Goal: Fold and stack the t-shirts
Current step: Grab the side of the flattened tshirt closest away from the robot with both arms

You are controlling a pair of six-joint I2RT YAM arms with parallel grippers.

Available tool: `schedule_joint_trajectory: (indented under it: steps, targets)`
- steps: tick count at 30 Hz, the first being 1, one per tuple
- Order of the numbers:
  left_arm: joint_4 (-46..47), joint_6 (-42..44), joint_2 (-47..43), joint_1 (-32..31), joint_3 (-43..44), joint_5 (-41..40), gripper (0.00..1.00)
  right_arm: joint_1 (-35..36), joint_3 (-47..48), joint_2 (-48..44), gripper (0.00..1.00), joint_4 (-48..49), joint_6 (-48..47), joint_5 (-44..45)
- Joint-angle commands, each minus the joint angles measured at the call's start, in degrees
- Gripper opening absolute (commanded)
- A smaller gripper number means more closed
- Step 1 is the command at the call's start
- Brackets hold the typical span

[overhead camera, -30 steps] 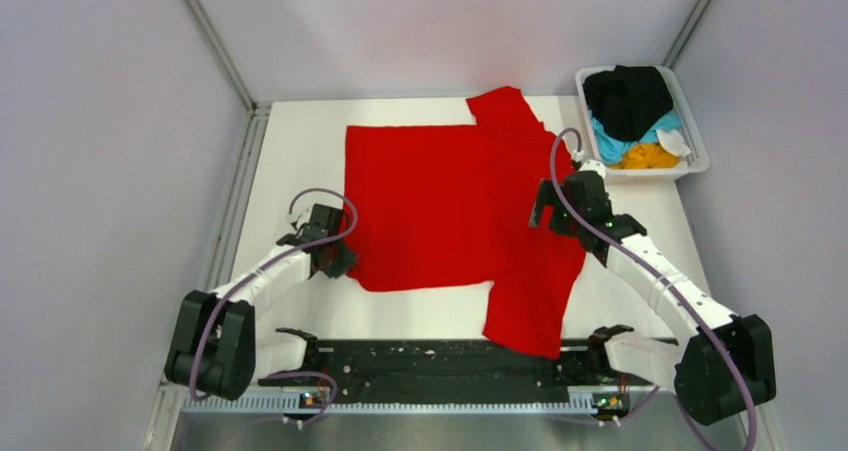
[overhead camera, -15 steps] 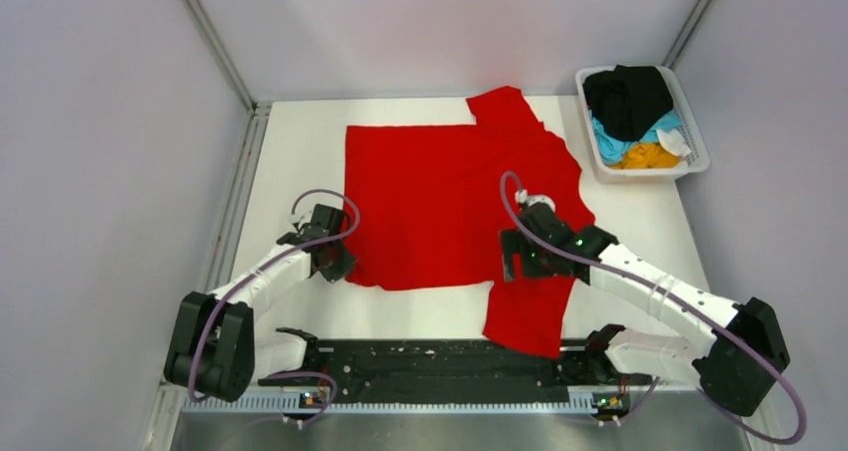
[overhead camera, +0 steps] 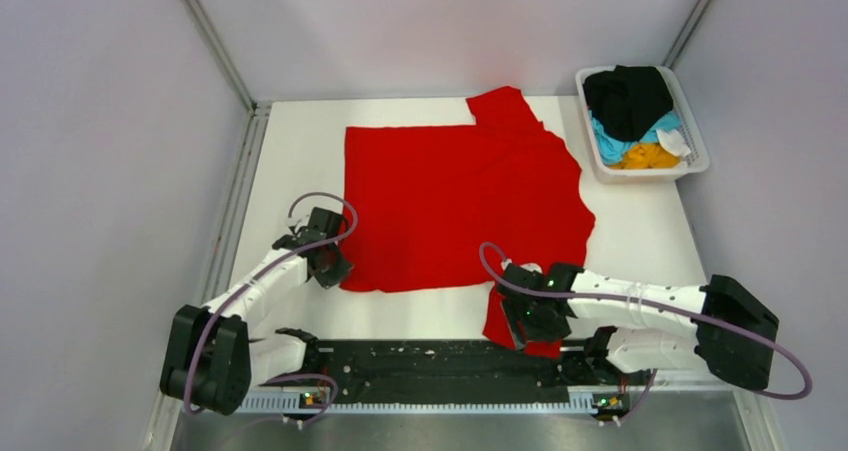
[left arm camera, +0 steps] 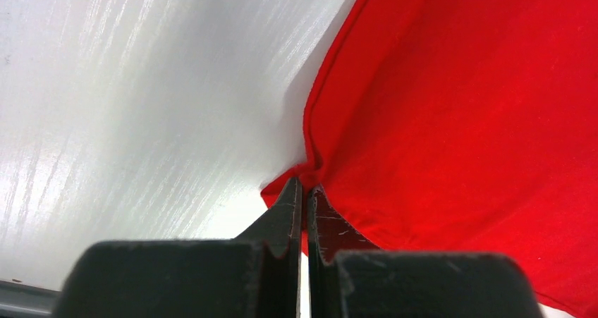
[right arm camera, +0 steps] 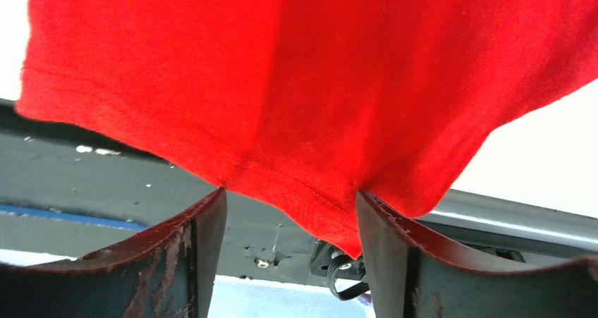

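R gripper [overhead camera: 524,323] moved to 5 o'clock, jaws apart round red t-shirt [overhead camera: 450,201] hem; L gripper [left arm camera: 305,188] pinches its corner. Limp, light cloth: grip hems.

I see a plain red shirt [overhead camera: 450,206] on a white table [overhead camera: 300,151]; upper right, a white basket [overhead camera: 697,131] holds a black shirt [overhead camera: 628,99], a blue shirt [overhead camera: 612,146], an orange-yellow shirt [overhead camera: 645,157].

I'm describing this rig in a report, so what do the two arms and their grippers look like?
The left arm and right arm have white tubular links with bulky black joints. A mauve cable loops along each. The left gripper and right gripper have flat black fingers, the right's scuffed brownish.
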Motion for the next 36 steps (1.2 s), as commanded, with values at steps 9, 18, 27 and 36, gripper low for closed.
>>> schedule_joint_trajectory:
  steps: [9,18,27,36]
  targets:
    - [1.9,0.3,0.0,-0.2,-0.5,0.5,0.0,0.7,-1.6,6.1,0.12,4.1,9.8,10.4]
    - [2.2,0.8,0.6,-0.1,2.4,1.9,0.0,-5.0,7.7,-5.1,0.0,-1.2,6.4,22.3]
    - [3.5,2.1,4.0,0.2,8.8,4.0,0.0,-18.6,15.6,-4.6,0.0,13.1,-6.9,26.8]
    - [4.0,1.8,8.7,3.7,15.6,6.3,0.0,-28.6,25.2,5.6,0.0,25.4,-15.5,22.9]
